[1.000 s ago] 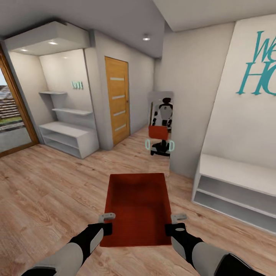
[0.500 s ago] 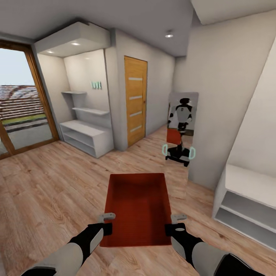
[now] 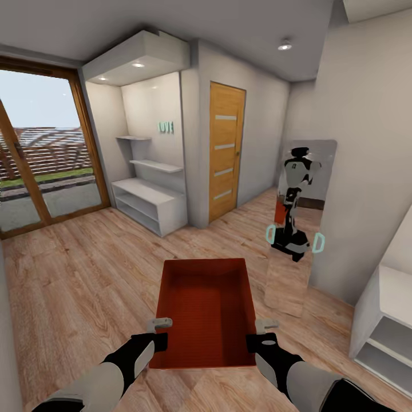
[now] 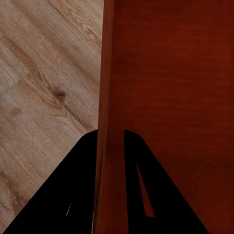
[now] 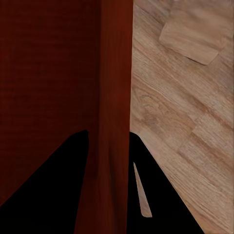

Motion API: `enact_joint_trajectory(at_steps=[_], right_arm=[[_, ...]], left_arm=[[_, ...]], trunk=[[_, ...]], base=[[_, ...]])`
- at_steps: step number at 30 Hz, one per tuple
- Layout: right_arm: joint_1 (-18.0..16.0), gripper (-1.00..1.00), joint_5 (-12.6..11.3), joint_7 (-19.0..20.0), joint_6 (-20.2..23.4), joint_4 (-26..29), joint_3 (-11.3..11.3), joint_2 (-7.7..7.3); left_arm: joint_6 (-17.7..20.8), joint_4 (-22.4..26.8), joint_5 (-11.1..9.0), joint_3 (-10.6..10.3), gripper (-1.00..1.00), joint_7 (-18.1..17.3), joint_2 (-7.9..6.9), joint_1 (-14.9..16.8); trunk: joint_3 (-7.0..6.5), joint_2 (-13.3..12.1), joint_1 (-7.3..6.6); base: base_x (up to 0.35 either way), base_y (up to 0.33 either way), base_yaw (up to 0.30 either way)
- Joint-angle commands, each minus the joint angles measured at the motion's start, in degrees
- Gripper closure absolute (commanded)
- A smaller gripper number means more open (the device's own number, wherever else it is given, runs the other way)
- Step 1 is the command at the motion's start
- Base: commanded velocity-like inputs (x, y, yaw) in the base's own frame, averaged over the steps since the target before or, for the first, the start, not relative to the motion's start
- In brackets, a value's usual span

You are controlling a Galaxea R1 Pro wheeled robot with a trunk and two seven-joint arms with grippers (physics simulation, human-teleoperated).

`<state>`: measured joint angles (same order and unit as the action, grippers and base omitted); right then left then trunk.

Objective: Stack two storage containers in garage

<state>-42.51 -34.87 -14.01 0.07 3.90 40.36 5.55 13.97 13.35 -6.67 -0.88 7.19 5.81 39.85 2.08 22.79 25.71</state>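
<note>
I carry one orange-red storage container (image 3: 206, 312) in front of me, held level above the light wood plank floor. My left gripper (image 3: 159, 325) is shut on its left wall, and the left wrist view has that wall (image 4: 109, 122) pinched between the two dark fingers (image 4: 80, 185). At the opposite side my right gripper (image 3: 264, 326) is shut on the right wall (image 5: 114, 97), with its fingers (image 5: 146, 190) on either side of the rim. The second container is out of view.
A wooden door with pale stripes (image 3: 226, 151) stands ahead, slightly right. White shelving (image 3: 150, 203) fills the alcove to its left. Wood-framed glass doors (image 3: 43, 160) are at far left. A leaning mirror (image 3: 294, 229) reflecting the robot and a white bench (image 3: 384, 326) stand at right.
The whole view has swung left: the door, alcove and mirror slid rightward and the glass doors came in. The container and both grippers keep their place in front of me.
</note>
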Motion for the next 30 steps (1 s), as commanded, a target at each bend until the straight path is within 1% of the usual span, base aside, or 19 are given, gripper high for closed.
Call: enact_joint_trajectory(at_steps=[1,30], right_arm=[[0.0,1.0,-1.0,-0.4,0.0,-0.1,0.1,-0.27],[0.0,1.0,-1.0,-0.4,-0.1,-0.1,0.1,-0.35]], left_arm=[[0.4,0.3,0.2,0.1,1.0,0.6,-0.09,0.1],[0.4,0.3,0.2,0.1,1.0,0.6,-0.09,0.1]], trunk=[[0.13,0.1,0.07],[0.13,0.1,0.07]], base=[[0.322,0.0,0.022],[0.322,0.0,0.004]])
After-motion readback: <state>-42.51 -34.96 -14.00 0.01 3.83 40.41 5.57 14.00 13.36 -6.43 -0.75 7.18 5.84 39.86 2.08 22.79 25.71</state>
